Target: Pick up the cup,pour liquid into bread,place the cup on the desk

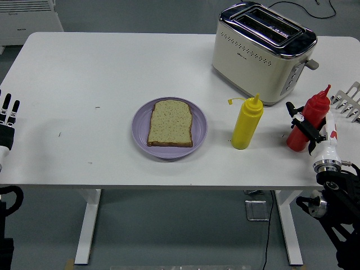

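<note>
As it readies a pour, right hand (308, 128) clasps red bottle (308, 121), tilted | bread (170, 123) waits on plate (143, 140) | left hand (7, 121) idle, fingers straight, at counter (84, 67) edge

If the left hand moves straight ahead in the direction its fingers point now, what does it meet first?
Probably nothing: the left hand rests at the table's left edge, fingers pointing toward the far side, and that strip looks free as far as the picture shows.

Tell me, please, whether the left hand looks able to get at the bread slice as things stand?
Probably yes: the left hand rests at the table's left edge, and only bare table lies between it and the bread slice on the purple plate.
</note>
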Controlling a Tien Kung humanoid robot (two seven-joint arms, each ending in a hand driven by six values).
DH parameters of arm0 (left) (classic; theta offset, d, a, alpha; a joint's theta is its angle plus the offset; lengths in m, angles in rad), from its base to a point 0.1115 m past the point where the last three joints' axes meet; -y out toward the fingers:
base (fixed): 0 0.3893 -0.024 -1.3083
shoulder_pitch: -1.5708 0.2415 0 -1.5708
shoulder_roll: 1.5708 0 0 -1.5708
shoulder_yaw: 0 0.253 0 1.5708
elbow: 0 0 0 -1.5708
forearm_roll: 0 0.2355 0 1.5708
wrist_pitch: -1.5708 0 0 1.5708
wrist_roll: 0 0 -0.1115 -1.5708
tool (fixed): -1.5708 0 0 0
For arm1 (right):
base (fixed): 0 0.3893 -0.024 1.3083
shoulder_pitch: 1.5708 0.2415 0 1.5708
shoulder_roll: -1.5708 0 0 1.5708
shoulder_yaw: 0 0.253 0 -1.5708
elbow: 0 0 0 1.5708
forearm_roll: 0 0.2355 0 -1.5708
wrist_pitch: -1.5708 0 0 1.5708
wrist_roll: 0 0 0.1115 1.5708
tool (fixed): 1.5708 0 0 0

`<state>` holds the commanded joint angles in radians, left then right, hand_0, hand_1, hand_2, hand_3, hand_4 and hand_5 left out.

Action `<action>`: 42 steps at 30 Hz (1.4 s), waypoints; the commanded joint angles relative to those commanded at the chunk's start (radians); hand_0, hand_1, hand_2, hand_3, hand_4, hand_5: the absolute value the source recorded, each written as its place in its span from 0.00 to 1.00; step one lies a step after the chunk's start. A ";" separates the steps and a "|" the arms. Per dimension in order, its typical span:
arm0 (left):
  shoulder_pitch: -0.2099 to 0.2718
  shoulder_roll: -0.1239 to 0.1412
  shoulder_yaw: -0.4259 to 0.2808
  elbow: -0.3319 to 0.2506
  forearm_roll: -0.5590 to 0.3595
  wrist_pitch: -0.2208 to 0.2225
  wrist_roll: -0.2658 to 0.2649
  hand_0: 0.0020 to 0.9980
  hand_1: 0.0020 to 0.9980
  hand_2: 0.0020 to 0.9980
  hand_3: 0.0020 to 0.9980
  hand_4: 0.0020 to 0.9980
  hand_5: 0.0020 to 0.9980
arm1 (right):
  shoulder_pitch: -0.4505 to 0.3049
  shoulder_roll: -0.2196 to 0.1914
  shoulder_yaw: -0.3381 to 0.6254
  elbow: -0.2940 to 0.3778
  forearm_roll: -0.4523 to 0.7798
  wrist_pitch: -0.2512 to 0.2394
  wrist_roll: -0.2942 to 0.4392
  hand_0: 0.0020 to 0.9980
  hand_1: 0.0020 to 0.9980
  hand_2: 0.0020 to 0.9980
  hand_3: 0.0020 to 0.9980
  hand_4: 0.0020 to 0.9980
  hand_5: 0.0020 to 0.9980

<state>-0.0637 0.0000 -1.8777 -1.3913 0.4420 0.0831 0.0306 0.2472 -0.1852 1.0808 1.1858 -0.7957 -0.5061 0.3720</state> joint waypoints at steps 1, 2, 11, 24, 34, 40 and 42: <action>0.000 0.000 0.000 0.000 0.000 0.000 0.000 0.79 0.74 0.73 0.69 0.57 1.00 | 0.000 0.000 0.002 0.002 0.002 -0.001 0.001 0.15 0.14 0.24 0.25 0.87 0.27; -0.001 0.000 0.000 0.000 0.000 0.000 0.000 0.79 0.74 0.73 0.69 0.57 1.00 | 0.000 -0.001 0.004 0.005 0.003 -0.001 0.001 0.15 0.14 0.24 0.25 0.87 0.27; -0.003 0.000 -0.006 -0.001 0.000 0.000 0.000 0.79 0.74 0.73 0.69 0.57 1.00 | 0.003 -0.017 0.077 0.071 -0.001 0.009 -0.007 0.11 0.09 0.22 0.29 0.85 0.25; -0.008 0.000 -0.011 -0.002 0.001 0.000 0.000 0.79 0.74 0.73 0.68 0.56 0.99 | 0.114 -0.107 0.137 0.183 -0.191 0.061 -0.100 0.12 0.10 0.26 0.37 0.79 0.21; -0.009 0.000 -0.018 -0.002 0.001 0.001 -0.001 0.79 0.74 0.73 0.68 0.56 0.99 | 0.315 -0.128 0.069 0.195 -0.598 0.057 -0.263 0.10 0.08 0.26 0.35 0.80 0.22; -0.009 0.000 -0.020 -0.002 0.001 0.001 -0.001 0.79 0.74 0.73 0.68 0.55 0.99 | 0.428 -0.108 0.003 0.167 -0.851 0.085 -0.311 0.10 0.08 0.26 0.35 0.77 0.21; -0.008 0.000 -0.021 -0.002 0.001 0.001 -0.001 0.79 0.74 0.73 0.68 0.55 0.99 | 0.457 -0.100 -0.021 0.157 -0.935 0.094 -0.330 0.10 0.08 0.26 0.35 0.77 0.21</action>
<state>-0.0718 0.0000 -1.8986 -1.3935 0.4427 0.0845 0.0299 0.7044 -0.2848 1.0594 1.3433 -1.7311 -0.4121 0.0419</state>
